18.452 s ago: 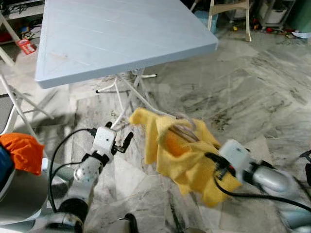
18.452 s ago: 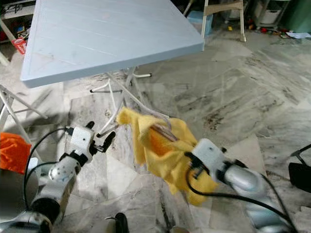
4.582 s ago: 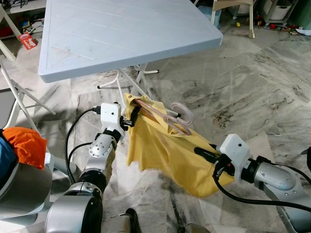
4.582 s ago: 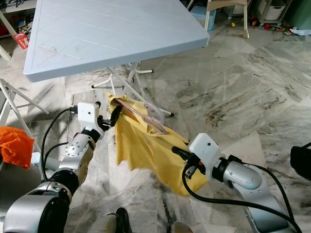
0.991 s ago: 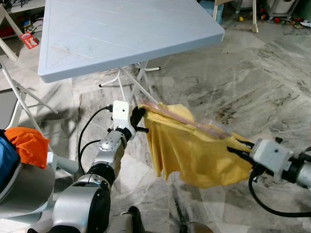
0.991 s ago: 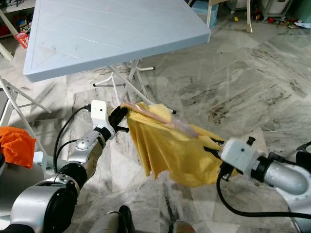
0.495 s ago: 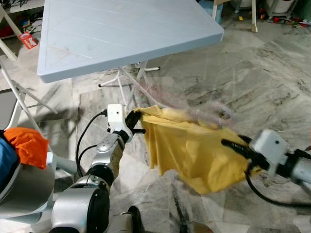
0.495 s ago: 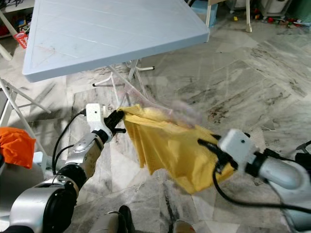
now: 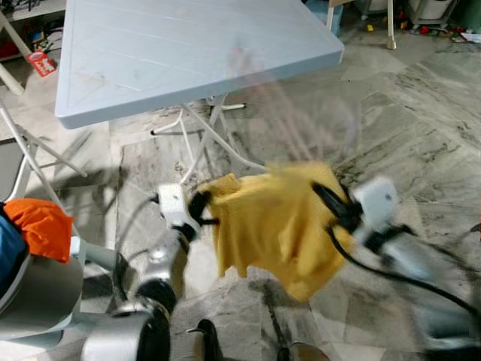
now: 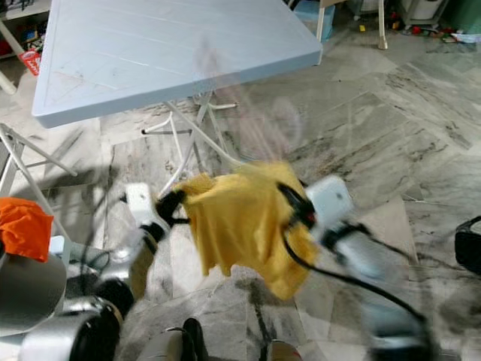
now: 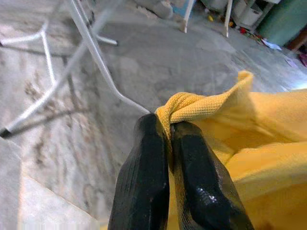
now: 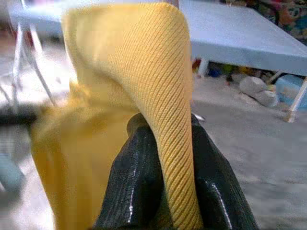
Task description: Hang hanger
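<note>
— So, where is the hanger (image 9: 293, 105) now?

— I think it is that faint pink smear up in the air, above the yellow cloth (image 9: 278, 218) and in front of the pale blue worktop (image 9: 188, 53). It is very blurry, so I cannot tell if it is inside the cloth or loose from it.

— What are the two hands doing?

— The left hand (image 11: 165, 139) has its two black fingers pinched tight on one bunched corner of the cloth. The right hand (image 12: 163, 148) is closed on a fold of the cloth too. The cloth hangs between them, above the marble floor (image 9: 421, 120).

— What could go wrong?

— The arms look blurry, so I guess they are moving fast. If the hanger is not caught in the cloth, it could fly off and land on the floor or knock the worktop's edge. Then nothing can be hung.

— Anything else?

— Each hand holds just a small bit of cloth. A hard tug could pull a corner free, and the cloth would drop on one side. I also see no rail or hook to hang it on, so the robot may have far to go with a loose load. The worktop's thin white legs (image 9: 210, 143) are near, and the cloth could snag on them.
</note>
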Robot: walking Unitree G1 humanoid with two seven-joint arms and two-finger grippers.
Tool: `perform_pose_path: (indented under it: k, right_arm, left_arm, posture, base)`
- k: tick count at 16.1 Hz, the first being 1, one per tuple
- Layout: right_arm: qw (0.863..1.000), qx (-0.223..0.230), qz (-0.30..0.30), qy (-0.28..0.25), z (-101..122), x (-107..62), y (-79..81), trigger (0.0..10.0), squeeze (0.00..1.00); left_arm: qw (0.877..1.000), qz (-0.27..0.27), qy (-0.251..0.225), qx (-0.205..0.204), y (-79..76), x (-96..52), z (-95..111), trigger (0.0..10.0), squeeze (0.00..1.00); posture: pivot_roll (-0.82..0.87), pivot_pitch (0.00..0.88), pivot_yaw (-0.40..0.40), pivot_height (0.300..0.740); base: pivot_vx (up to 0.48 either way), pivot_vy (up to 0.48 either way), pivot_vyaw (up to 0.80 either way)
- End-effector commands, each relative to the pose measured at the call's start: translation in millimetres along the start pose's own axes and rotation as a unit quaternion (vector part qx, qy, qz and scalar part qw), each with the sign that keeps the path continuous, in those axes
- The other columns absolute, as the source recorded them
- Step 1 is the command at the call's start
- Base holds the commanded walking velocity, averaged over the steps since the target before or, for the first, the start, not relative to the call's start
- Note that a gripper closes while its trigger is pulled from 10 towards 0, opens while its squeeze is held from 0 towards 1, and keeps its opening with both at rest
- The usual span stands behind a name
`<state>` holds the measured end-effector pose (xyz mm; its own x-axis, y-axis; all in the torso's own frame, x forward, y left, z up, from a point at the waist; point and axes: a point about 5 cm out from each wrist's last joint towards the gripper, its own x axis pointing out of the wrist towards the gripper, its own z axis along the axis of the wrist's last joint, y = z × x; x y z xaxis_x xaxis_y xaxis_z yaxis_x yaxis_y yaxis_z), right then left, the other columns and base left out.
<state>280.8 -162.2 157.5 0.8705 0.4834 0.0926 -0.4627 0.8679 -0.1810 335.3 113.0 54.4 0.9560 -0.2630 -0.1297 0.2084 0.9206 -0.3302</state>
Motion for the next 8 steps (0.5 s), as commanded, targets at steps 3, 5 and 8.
perform_pose_path:
  k: [3,5,8]
  right_arm:
    - [0.998,0.057,-0.017,-0.027,0.8,14.0,15.3,10.0,0.00]
    - [0.998,0.057,-0.027,-0.029,-0.9,22.3,24.4,10.0,0.00]
    - [0.997,0.053,-0.058,-0.026,-3.7,30.3,26.0,10.0,0.00]
  left_arm:
    - [1.000,-0.009,0.004,0.010,-4.4,-4.2,-8.4,0.0,0.00]
    - [1.000,-0.011,0.006,0.010,-7.9,-5.3,-11.8,0.0,0.00]
    - [0.998,-0.027,0.008,0.049,-10.6,-6.3,-12.5,10.0,0.00]
  posture:
    - [-0.19,0.189,0.034,0.740]
    - [-0.19,0.190,0.029,0.740]
    - [-0.18,0.192,0.027,0.740]
  base:
    - [0.000,0.000,0.00]
    - [0.000,0.000,0.00]
    - [0.000,0.000,0.00]
